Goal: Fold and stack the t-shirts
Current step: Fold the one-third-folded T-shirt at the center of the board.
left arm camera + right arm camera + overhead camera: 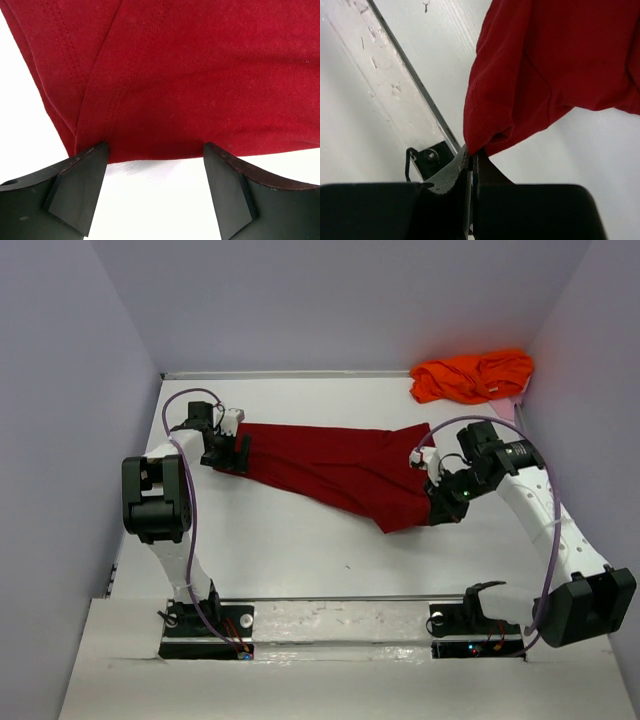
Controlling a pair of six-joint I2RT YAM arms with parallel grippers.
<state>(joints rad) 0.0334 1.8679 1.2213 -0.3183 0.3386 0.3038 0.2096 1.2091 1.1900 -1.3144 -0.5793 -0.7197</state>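
The crimson t-shirt (340, 465) lies stretched across the counter (300, 540); right gripper (471, 155) clamped on its right end, left gripper (155, 152) spread wide at its left hem. The orange t-shirt (470, 376) sits bunched in the far right corner

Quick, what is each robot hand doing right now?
Left hand: open, at the edge of the dark red cloth t-shirt.
Right hand: closed, holding that t-shirt.

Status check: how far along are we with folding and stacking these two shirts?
Early. Done: nothing is stacked; the red t-shirt lies as a long band, perhaps folded once. In hand: the right gripper is shut on one end, the left gripper open at the other end's edge. Remaining: finishing that fold, then the orange t-shirt, crumpled in the far right corner.
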